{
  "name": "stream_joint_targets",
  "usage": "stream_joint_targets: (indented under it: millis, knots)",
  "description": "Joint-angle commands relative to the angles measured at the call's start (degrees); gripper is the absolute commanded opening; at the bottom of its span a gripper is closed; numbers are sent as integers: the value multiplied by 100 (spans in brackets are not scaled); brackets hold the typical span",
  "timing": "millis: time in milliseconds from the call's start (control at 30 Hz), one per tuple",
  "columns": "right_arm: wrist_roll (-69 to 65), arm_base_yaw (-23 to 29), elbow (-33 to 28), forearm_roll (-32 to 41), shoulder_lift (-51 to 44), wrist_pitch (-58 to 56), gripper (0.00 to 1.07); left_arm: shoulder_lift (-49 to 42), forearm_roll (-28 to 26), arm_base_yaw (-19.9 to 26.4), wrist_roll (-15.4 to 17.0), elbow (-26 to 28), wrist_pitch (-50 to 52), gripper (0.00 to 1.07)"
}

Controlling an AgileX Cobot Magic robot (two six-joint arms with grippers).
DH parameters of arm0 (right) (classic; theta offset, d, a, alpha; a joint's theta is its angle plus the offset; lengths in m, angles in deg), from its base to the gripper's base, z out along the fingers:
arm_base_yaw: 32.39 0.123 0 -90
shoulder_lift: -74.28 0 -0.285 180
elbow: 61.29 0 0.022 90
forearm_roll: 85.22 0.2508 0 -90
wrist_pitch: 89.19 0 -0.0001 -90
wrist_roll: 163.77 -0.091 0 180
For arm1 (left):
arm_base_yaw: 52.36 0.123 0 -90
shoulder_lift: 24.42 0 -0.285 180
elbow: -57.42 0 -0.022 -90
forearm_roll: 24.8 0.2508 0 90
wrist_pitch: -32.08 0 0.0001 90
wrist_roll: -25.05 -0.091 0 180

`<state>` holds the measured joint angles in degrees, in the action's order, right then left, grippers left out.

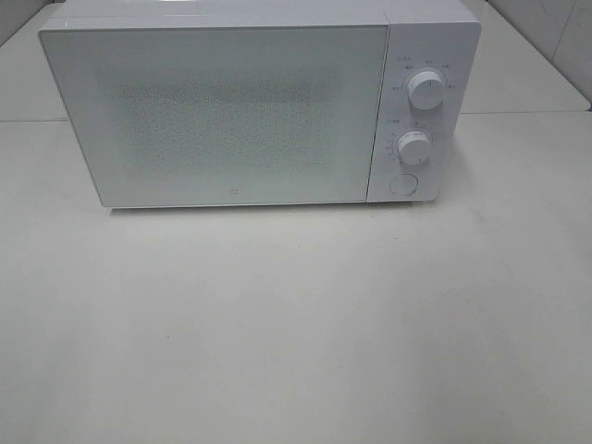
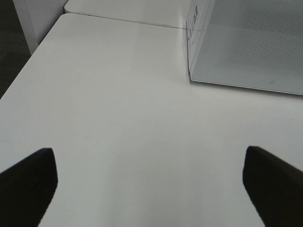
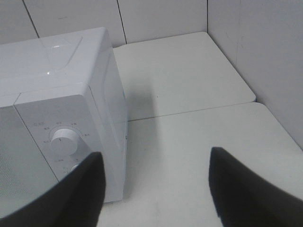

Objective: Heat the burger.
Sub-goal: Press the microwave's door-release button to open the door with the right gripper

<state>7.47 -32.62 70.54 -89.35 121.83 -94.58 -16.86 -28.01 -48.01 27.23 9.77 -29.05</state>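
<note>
Burger: you can't see it in any of the three views. The microwave [image 1: 231, 111] sits at the back of the white table [image 1: 296, 333] with its door [image 1: 222, 116] shut. The speckled glass is too cloudy to tell what's inside.

Your left gripper [image 2: 149, 156] hangs over bare table near the door's corner, fingers spread wide and holding nothing. Your right gripper [image 3: 155, 158] is spread wide and empty too, next to the microwave's knob side. One of its fingers [image 3: 80, 189] cuts off the lower knob [image 3: 73, 168], and the labels are too tiny to read.
</note>
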Motion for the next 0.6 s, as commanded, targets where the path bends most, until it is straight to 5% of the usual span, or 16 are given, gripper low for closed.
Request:
stream_joint_targets:
  millis: [33,300,600]
  knots:
    - [-160,-23,-424,-63,453,922,46,-46,0,17,40,6,-11,100]
    - [-516,-23,-997,-57,1175,2389,12,-46,0,17,40,6,-11,100]
    - [-1954,-23,-1215,-57,1988,2939,1,-46,0,17,40,6,-11,100]
